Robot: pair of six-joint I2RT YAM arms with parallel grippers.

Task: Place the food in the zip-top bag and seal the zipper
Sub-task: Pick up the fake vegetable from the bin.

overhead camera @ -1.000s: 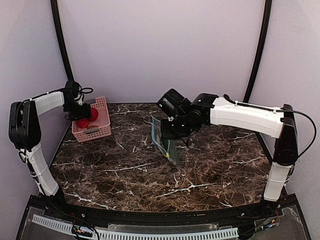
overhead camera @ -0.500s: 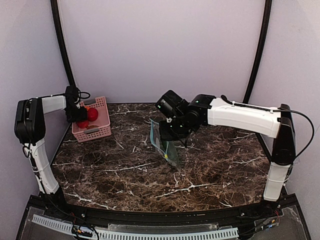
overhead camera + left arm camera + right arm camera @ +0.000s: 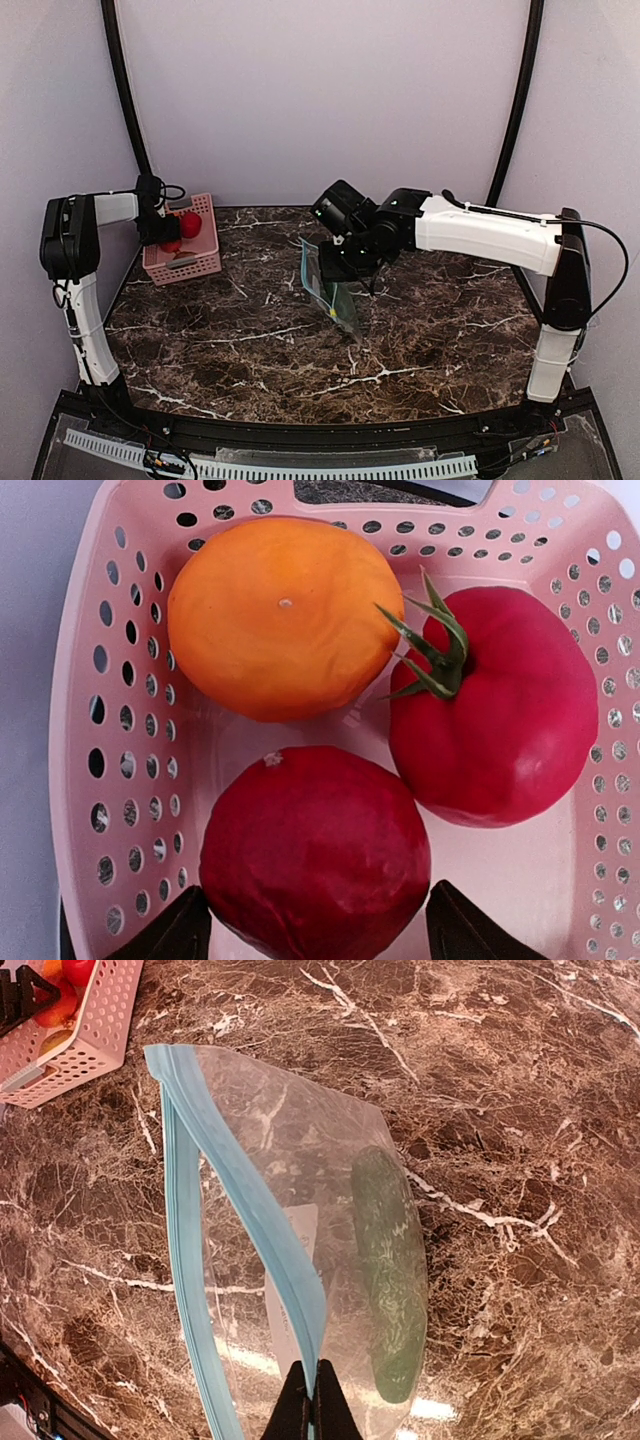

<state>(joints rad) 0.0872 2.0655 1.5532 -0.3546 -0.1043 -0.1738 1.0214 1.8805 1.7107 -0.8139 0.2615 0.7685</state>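
At least four pieces of food lie in the pink slotted basket [image 3: 80,730], among them an orange fruit [image 3: 285,615], a red tomato with a green stem [image 3: 500,710] and a dark red round fruit [image 3: 315,855]. My left gripper [image 3: 315,942] is open down in the basket, one finger on each side of the dark red fruit. The clear zip-top bag [image 3: 300,1210] stands on the table with its mouth open. My right gripper [image 3: 312,1400] is shut on one side of the teal zipper [image 3: 245,1190] and holds it up. A green cucumber [image 3: 390,1280] lies inside the bag.
The basket [image 3: 190,262] stands at the back left corner of the dark marble table [image 3: 420,330], by the left wall. The bag [image 3: 330,285] and right gripper [image 3: 335,265] are near the table's middle back. Black frame poles rise at both back corners.
My left arm has moved away from the left wall and its gripper has settled lower into the basket. The right gripper shifted slightly left with the bag, then held still.
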